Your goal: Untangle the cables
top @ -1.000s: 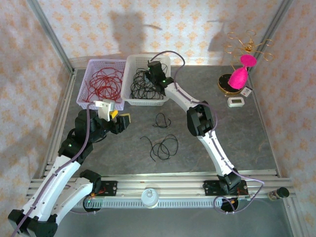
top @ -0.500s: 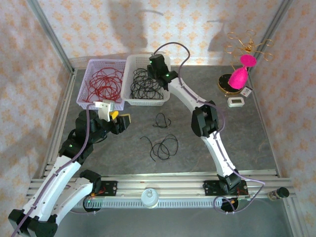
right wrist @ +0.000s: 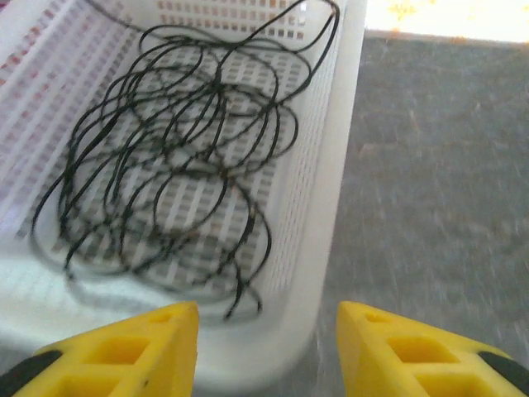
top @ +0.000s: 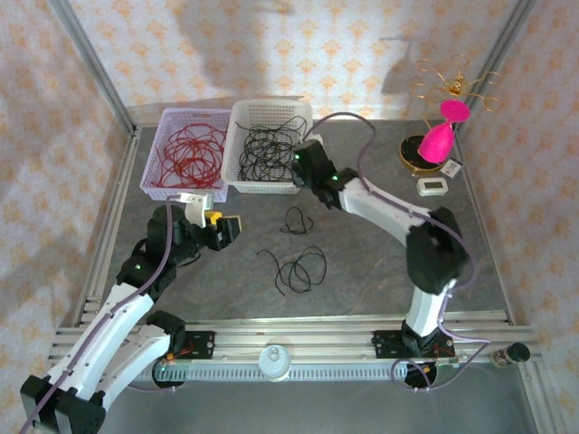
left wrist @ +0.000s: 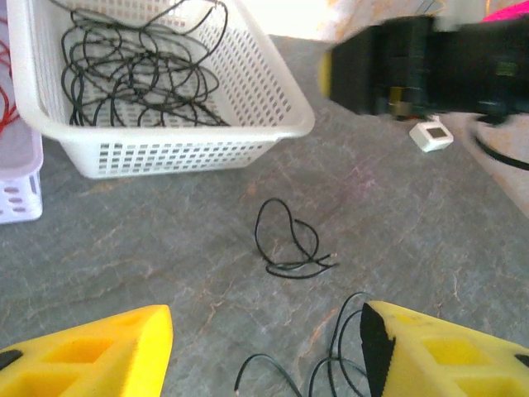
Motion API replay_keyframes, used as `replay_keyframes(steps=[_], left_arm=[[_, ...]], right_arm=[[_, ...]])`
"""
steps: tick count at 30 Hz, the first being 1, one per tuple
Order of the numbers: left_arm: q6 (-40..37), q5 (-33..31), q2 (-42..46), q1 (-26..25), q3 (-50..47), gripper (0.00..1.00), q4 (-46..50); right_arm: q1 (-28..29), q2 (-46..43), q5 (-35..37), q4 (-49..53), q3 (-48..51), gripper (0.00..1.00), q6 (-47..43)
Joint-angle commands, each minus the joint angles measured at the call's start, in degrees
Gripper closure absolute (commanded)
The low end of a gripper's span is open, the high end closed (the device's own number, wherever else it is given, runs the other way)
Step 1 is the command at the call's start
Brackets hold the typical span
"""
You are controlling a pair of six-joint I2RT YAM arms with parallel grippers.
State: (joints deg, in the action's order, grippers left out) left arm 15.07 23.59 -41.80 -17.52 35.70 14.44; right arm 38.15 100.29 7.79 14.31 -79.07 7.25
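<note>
Bright even light; wrist views blurred, far edges overexposed

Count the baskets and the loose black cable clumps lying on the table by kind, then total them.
Baskets: 2 (white basket, lilac basket)
Loose black cable clumps: 2 (smaller clump, larger clump)
Total: 4

Thin red wire cables (top: 192, 149) lie coiled in a lilac plastic basket (top: 194, 112). Thin black wire cables (top: 268, 150) lie tangled in a white plastic basket (top: 262, 187). On the grey desk (top: 362, 262) lie a small black wire loop (top: 296, 220) and, apart from it, a bigger black wire tangle (top: 298, 268).
</note>
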Motion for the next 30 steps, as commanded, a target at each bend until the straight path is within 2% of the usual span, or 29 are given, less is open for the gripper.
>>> replay_keyframes(steps=[1,3,5,6,8,12,15,18,22,26,29,30], left_arm=[[3.06,-0.11,-0.55,-0.15,-1.41,0.38,-2.57],[4.01,0.83,-0.65,-0.24,-2.65,0.37,-3.22],[4.2,0.99,-0.85,-0.22,-2.92,0.36,-3.05],[4.07,1.09,-0.93,-0.24,-2.92,0.36,-3.07],[3.71,1.08,-1.17,-0.28,-2.66,0.36,-3.23],[3.05,2.64,-1.63,-0.25,-2.25,0.36,-3.37],[2.61,3.01,-1.62,-0.27,-2.16,0.36,-3.03],[2.59,2.36,-0.94,-0.3,-2.19,0.36,-2.73],[2.14,2.16,-0.39,-0.32,-2.13,0.36,-2.4],[1.45,2.15,-0.65,-0.33,-1.91,0.36,-1.87],[1.54,2.72,-0.65,-0.32,-1.9,0.37,-2.15],[1.67,2.92,-0.69,-0.29,-1.89,0.37,-2.38]], right_arm=[[0.62,-8.6,-1.69,-2.32,11.11,0.53,4.78],[3.36,-13.62,-3.98,-5.53,18.54,0.53,3.19],[5.5,-16.1,-11.62,-9.16,23.35,0.52,-0.67],[6.31,-16.33,-15.82,-10.47,24.71,0.52,-2.72],[7.44,-15.37,-18.83,-12.18,25.98,0.52,-5.77],[7.46,-12.4,-16.35,-17.47,27.3,0.53,-9.33],[7.46,-9.55,-18.72,-19.09,26.54,0.53,-11.29],[7.43,-6.23,-19.86,-18.08,25.57,0.53,-12.61],[7.46,-2.75,-15.83,-15.66,24.41,0.53,-14.74],[7.46,-2.64,-17.84,-17.26,25.53,0.53,-15.11],[7.45,-2.29,-16.41,-16.65,25.35,0.61,-14.91],[7.46,-2.42,-16.1,-16.3,25.15,0.68,-14.89]])
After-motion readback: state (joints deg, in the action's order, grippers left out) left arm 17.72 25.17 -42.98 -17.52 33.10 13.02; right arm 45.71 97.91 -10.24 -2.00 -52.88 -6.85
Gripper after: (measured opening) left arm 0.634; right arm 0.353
